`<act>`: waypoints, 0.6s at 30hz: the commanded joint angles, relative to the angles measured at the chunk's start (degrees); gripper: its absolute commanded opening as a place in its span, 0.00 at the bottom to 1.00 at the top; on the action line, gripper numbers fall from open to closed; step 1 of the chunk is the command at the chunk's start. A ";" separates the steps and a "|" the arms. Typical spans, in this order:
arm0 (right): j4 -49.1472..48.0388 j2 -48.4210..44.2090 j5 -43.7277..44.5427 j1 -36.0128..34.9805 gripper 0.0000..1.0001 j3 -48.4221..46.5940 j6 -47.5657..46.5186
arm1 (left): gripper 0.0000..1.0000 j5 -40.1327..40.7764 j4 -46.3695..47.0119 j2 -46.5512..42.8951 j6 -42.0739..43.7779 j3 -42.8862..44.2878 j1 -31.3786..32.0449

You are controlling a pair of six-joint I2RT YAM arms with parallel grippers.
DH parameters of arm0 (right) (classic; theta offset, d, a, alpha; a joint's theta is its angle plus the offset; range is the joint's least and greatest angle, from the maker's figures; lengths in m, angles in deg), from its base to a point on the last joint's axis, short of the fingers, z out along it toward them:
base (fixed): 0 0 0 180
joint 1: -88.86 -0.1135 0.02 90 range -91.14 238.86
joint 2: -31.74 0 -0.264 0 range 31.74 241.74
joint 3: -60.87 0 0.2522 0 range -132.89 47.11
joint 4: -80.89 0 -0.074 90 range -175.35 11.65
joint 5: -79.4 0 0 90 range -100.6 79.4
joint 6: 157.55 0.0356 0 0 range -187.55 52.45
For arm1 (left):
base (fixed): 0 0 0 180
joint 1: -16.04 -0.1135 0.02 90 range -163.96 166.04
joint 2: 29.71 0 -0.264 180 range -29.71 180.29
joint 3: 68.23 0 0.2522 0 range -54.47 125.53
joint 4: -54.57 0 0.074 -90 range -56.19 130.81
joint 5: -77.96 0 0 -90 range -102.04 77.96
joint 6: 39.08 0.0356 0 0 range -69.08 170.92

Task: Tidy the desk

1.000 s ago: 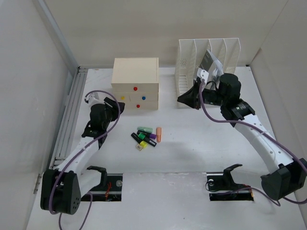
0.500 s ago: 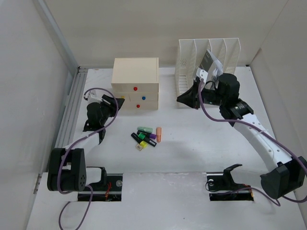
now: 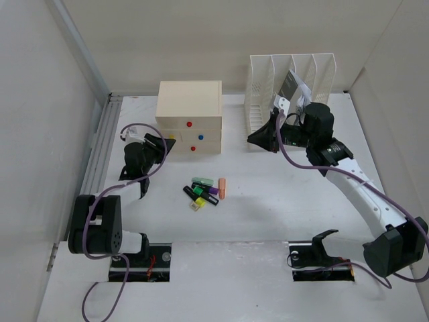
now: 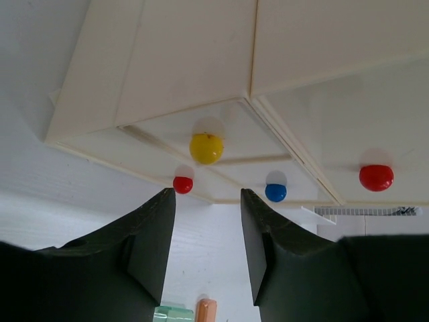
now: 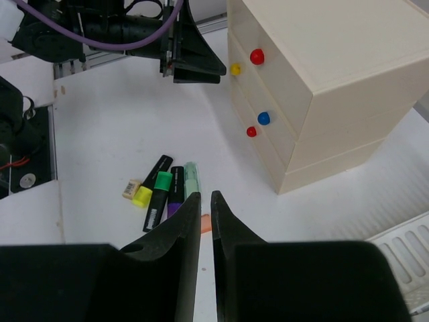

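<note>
The white desk [image 3: 268,201] holds a small pile of highlighter markers [image 3: 204,190] in its middle. My left gripper [image 3: 161,144] is open and empty, pointing at the front of the beige drawer box [image 3: 190,111]. In the left wrist view my left gripper [image 4: 206,194] sits just short of the yellow knob [image 4: 206,148]. My right gripper [image 3: 259,139] is shut and empty, hovering in front of the white file rack [image 3: 288,84]. In the right wrist view my right gripper [image 5: 206,196] is to the right of the markers [image 5: 167,191].
The drawer box has red [image 4: 182,184], blue [image 4: 275,193] and another red knob [image 4: 375,177]. An aluminium rail [image 3: 97,157] runs along the desk's left side. Two cutouts [image 3: 144,261] [image 3: 322,265] lie at the near edge. Papers stand in the file rack.
My left arm has folded back and its elbow has risen, with the gripper shifting slightly toward the back near the drawer box front. My right arm has hardly moved.
</note>
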State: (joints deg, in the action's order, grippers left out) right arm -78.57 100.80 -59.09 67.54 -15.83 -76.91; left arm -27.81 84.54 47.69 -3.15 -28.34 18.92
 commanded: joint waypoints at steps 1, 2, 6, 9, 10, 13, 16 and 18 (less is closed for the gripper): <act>-3.27 -0.15 -1.08 0.40 0.17 -0.08 0.75 | 0.40 0.65 3.38 0.64 -0.25 3.31 -0.24; -3.27 -0.15 -1.08 0.40 0.17 -0.08 0.75 | 0.40 0.65 3.38 0.64 -0.25 3.31 -0.24; -3.27 -0.15 -1.08 0.40 0.17 -0.08 0.75 | 0.37 1.71 4.53 2.22 -0.25 3.84 -0.24; -3.27 -0.15 -1.08 0.93 0.16 -0.08 0.75 | 0.37 2.23 4.53 3.88 -0.25 5.07 -0.24; -3.27 -0.15 -1.08 0.93 0.16 -0.08 0.75 | 0.36 2.23 4.53 3.89 -0.25 5.07 -0.24; -3.27 -0.15 -1.08 0.93 0.16 -0.08 0.75 | 0.36 2.23 5.05 4.94 -0.78 5.60 -0.24; -3.27 -0.15 -1.08 0.93 0.16 -0.08 0.75 | 0.33 2.76 5.05 5.56 -0.78 6.12 -0.24; -3.27 -0.15 -1.08 0.93 0.16 -0.08 0.75 | 0.30 2.76 5.05 5.56 -0.78 6.13 -0.24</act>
State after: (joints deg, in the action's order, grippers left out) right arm -78.59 100.80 -59.09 68.20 -15.81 -76.54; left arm -25.67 85.96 53.35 -3.76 -24.67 18.92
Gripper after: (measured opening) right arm 0.160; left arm 0.312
